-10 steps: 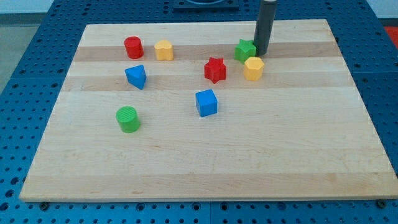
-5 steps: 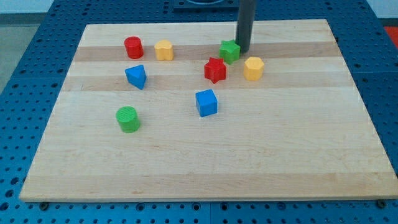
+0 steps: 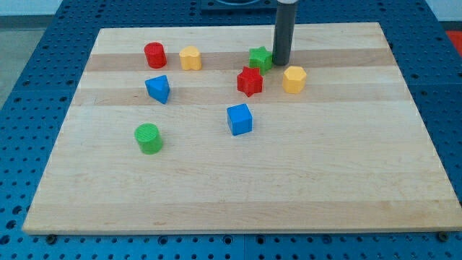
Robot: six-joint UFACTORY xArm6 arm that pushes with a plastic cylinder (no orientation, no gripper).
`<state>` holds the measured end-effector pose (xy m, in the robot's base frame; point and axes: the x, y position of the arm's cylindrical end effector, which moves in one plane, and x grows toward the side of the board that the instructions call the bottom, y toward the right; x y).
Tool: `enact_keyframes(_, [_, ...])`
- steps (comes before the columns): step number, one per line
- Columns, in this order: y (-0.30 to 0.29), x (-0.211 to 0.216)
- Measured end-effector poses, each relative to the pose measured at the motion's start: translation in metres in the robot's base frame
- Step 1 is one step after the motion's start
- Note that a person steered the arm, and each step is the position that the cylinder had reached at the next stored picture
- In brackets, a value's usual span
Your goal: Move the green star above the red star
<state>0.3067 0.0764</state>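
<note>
The green star lies near the view's top, just above and slightly right of the red star, close to it or touching. My tip rests on the board right against the green star's right side. The rod rises straight to the view's top edge.
A yellow block sits right of the red star. A red cylinder and a yellow block sit at the upper left. A blue block, a blue cube and a green cylinder lie lower on the wooden board.
My tip has slid left along the top of the board, pushing the green star from beside the right yellow block to above the red star. The other blocks have barely moved.
</note>
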Motion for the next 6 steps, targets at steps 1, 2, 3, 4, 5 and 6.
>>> enact_keyframes(1, [-0.006, 0.004])
enact_keyframes(2, [-0.007, 0.004])
enact_keyframes(3, [-0.022, 0.004])
enact_keyframes(4, [-0.03, 0.003])
enact_keyframes(5, [-0.03, 0.003])
enact_keyframes(6, [-0.014, 0.003])
